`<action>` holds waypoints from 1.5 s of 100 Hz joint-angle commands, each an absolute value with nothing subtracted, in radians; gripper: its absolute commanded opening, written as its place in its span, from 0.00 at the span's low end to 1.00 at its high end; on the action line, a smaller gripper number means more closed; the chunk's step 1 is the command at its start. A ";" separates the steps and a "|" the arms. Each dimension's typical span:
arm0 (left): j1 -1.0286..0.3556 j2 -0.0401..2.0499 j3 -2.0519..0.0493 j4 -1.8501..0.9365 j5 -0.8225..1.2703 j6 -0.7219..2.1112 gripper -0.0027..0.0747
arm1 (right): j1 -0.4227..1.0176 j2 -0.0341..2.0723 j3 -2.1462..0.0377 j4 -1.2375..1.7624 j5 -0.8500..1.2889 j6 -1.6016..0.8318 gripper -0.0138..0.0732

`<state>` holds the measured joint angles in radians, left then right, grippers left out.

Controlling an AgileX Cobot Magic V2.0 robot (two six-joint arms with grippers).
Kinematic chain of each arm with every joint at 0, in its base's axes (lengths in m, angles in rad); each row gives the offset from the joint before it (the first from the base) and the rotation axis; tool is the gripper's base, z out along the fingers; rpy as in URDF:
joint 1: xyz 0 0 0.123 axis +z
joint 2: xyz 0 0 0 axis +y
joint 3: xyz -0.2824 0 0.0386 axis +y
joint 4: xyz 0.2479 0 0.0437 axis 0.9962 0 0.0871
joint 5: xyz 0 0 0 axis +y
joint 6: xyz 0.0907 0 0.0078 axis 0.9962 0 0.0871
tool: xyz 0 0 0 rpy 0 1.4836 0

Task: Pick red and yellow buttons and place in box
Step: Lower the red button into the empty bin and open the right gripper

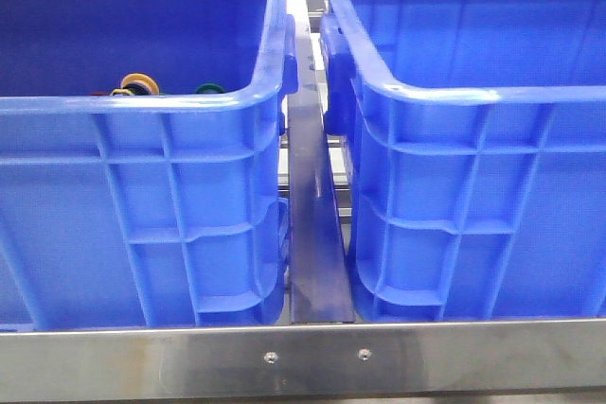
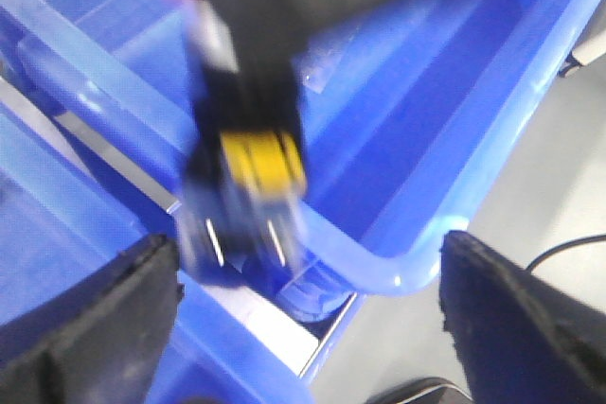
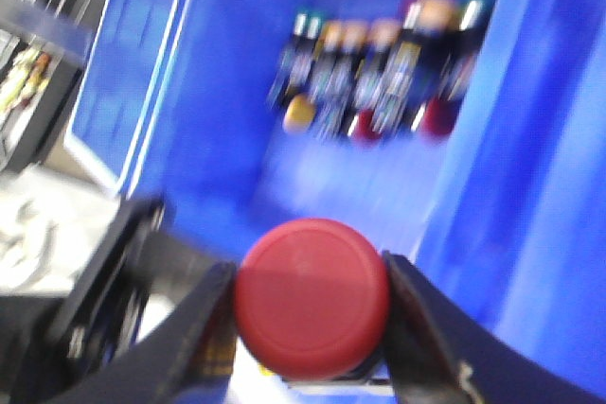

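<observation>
My right gripper (image 3: 311, 295) is shut on the red button (image 3: 312, 295), its fingers pressing both sides of the domed cap. The left wrist view shows that button's dark body (image 2: 248, 172), with a yellow label and metal pins, hanging blurred over a blue box rim (image 2: 379, 267) near the gap between the two boxes. My left gripper (image 2: 308, 328) is wide open and empty. A yellow cap (image 3: 298, 113) lies among several buttons at the far end of a blue box (image 3: 237, 73). Neither gripper is clear in the front view.
Two identical blue crates stand side by side, left (image 1: 142, 167) and right (image 1: 473, 186), with a narrow metal-floored gap (image 1: 317, 234) between. The left crate holds yellow (image 1: 138, 82) and green (image 1: 210, 89) rings. A steel rail (image 1: 303, 357) runs along the front.
</observation>
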<state>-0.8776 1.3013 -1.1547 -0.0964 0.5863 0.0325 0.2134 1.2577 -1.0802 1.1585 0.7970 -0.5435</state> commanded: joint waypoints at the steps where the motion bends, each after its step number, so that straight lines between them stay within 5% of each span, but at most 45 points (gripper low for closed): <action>1: -0.872 1.252 -1.183 -0.104 0.546 0.028 0.74 | 0.174 1.231 -1.135 1.220 0.752 -0.628 0.45; 47: -0.791 1.215 -1.183 -0.106 0.601 0.024 0.74 | 0.119 1.259 -1.080 1.128 0.311 -1.029 0.45; 101: -0.785 1.215 -1.183 -0.109 0.601 0.021 0.74 | 0.119 1.561 -1.073 1.128 -0.069 -1.037 0.45; 150: -0.785 1.215 -1.183 -0.109 0.594 0.021 0.74 | 0.119 1.739 -1.167 1.128 -0.083 -1.036 0.45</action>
